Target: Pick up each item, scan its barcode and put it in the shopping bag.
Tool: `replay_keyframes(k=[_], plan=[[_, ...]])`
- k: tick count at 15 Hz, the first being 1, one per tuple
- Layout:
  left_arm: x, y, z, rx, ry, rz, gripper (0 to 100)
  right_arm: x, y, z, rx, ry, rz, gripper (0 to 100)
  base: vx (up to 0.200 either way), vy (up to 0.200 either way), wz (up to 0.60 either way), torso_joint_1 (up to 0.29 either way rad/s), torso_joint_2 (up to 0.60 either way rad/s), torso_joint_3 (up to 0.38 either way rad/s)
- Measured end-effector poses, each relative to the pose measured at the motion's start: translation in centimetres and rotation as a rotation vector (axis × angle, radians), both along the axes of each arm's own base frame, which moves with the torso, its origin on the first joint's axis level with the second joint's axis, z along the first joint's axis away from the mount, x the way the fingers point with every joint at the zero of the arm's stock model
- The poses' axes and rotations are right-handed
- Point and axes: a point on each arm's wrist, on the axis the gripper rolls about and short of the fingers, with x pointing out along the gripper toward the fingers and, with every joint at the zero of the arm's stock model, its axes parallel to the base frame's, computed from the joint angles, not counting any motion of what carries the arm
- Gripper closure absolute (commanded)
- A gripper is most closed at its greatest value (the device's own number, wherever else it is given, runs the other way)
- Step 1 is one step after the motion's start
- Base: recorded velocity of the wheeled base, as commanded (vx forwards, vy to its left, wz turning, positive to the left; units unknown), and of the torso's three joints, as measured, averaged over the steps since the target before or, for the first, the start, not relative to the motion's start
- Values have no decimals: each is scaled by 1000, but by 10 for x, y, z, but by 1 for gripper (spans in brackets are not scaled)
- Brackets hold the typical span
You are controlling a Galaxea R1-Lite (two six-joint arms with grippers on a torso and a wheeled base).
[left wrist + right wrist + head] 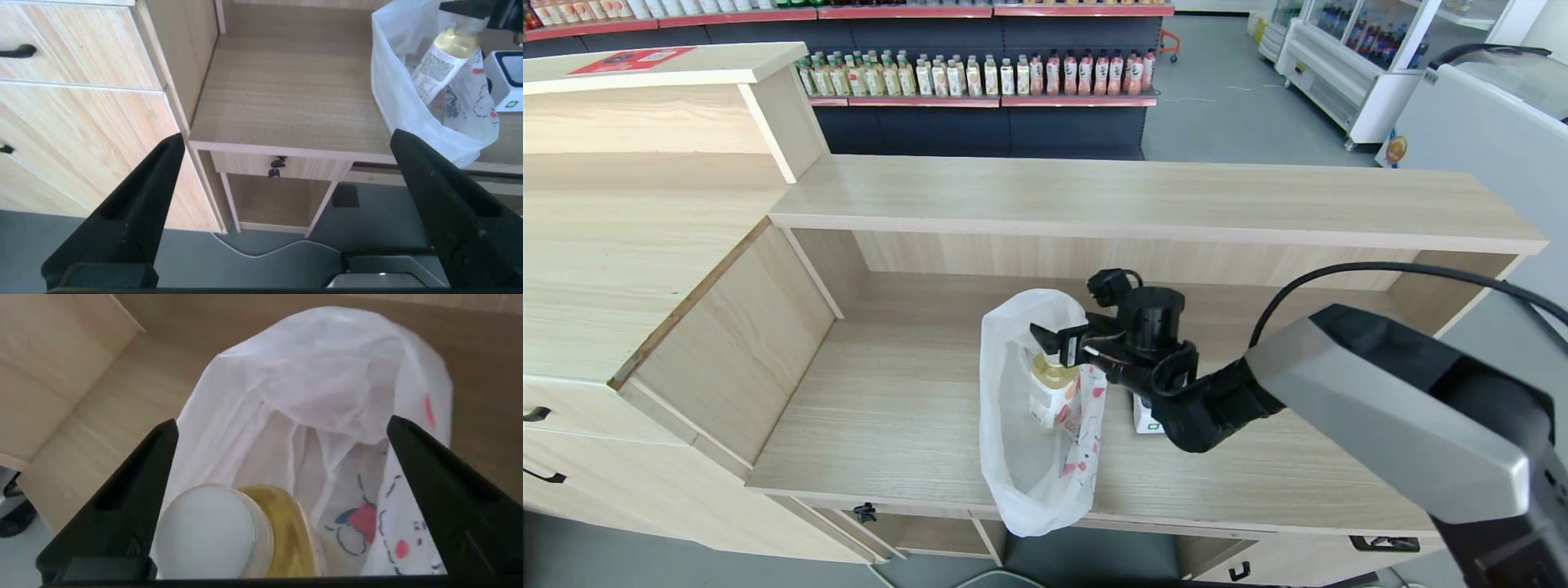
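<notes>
Okay, on my screens the right gripper (1058, 345) sits directly above the mouth of the shopping bag (1021, 457), its arm coming in from the right side of the worktop (890, 408). Its two fingers are spread wide and clasp nothing. The bottle (1052, 392) is below them, inside the bag, close to upright. It has a white cap, yellowish contents and a printed label.

From the right wrist view I look straight down past the spread fingers (122, 506) onto that cap, with the bag's thin white plastic bunched around it.

The bag stands at the front edge of the worktop, roughly midway along it, and its lower part sags over that edge. A small white box (1147, 418) rests on the worktop just beside the bag's right side, partly hidden by the right arm.

The left gripper (286, 139) hangs in front of the counter, above the level of the worktop's front edge and well apart from the bag. Its fingers are also parted wide, with nothing between them. Beyond them I see the wooden drawers (82, 57) with dark handles at the counter's left end.

A raised ledge (1143, 200) runs along the worktop's far edge, and store shelves of bottled drinks (980, 73) stand behind it.
</notes>
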Motion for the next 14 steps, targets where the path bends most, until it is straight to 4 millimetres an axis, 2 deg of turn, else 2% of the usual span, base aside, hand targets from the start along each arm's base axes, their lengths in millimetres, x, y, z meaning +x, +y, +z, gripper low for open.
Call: replay_keyframes(k=[2, 5, 8, 11, 14], plan=[[0, 0, 0, -1, 0, 0, 0, 5, -30, 22, 0, -3, -83, 0, 0, 0, 0, 0, 0, 0], [0, 0, 0, 1, 0, 0, 0, -14, -87, 47, -28, 42, -197, 0, 0, 0, 0, 0, 0, 0], [0, 0, 0, -1, 0, 0, 0, -62, -147, 61, -65, 112, -307, 0, 0, 0, 0, 0, 0, 0], [0, 0, 0, -1, 0, 0, 0, -119, -198, 60, -110, 194, -417, 0, 0, 0, 0, 0, 0, 0], [0, 0, 0, 0, 0, 0, 0, -157, -239, 55, -181, 244, -528, 0, 0, -200, 0, 2, 2, 1]])
